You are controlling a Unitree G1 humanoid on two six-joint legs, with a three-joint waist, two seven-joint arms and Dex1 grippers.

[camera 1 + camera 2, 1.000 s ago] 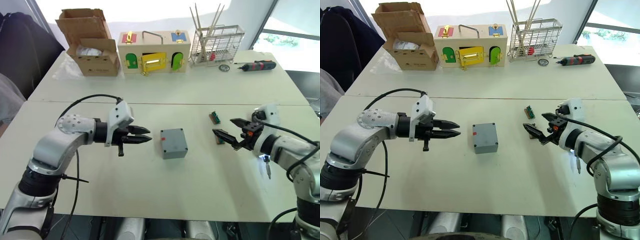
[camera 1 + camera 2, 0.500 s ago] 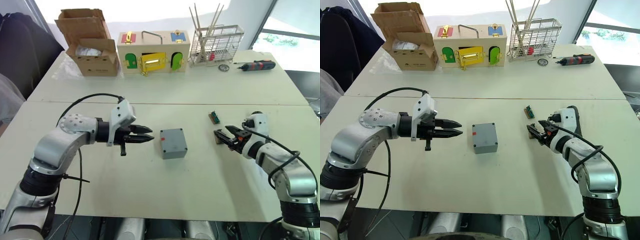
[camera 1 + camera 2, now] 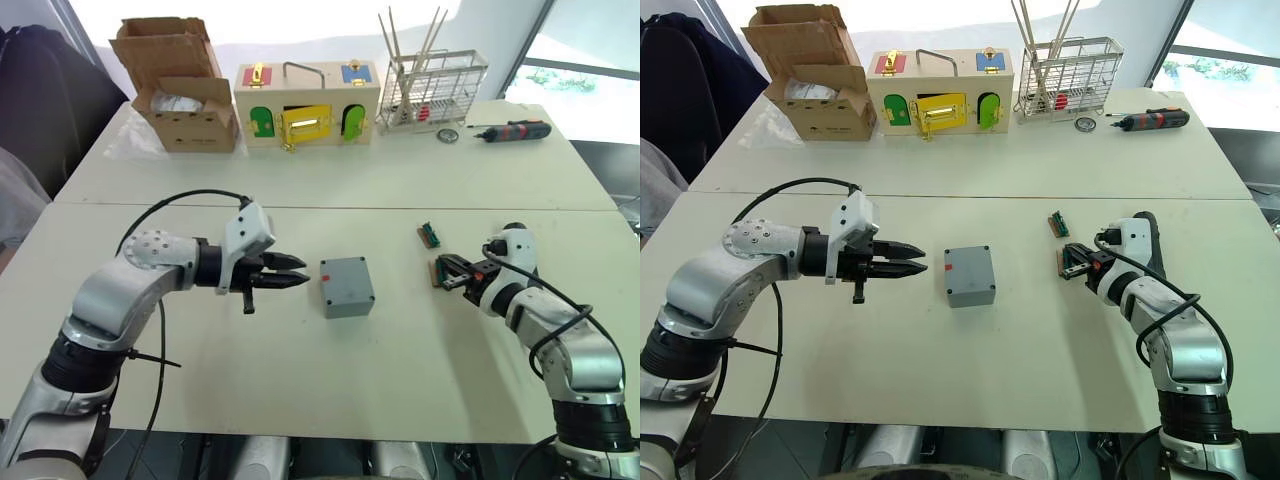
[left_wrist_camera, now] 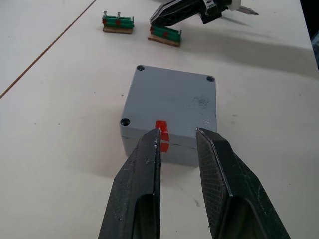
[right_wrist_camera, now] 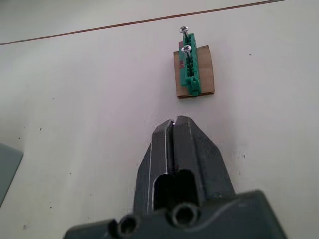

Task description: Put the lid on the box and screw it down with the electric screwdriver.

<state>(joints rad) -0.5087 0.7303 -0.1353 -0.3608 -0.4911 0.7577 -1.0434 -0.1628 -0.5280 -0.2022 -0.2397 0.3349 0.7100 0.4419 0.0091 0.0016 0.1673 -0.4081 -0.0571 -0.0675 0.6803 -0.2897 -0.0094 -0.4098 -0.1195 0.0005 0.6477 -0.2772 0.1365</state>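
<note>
The grey box with a red mark sits mid-table. The lid lies on top of it, with screw holes showing in its corners. My left gripper points at the box's marked side from the left, a short gap away. Its fingers are slightly open and hold nothing. My right gripper is shut and empty, its tip at a green terminal block on a brown card. A thin metal bit pokes out beside that gripper. The rest of the electric screwdriver is hidden.
A second green block with two screws lies just beyond the first. On the far table stand a cardboard box, a wooden box with coloured doors and a wire rack. A red-and-black screwdriver lies there too.
My right gripper has gone from wide open to shut, and that arm has turned and drawn in by the green block. The left gripper has edged slightly toward the box.
</note>
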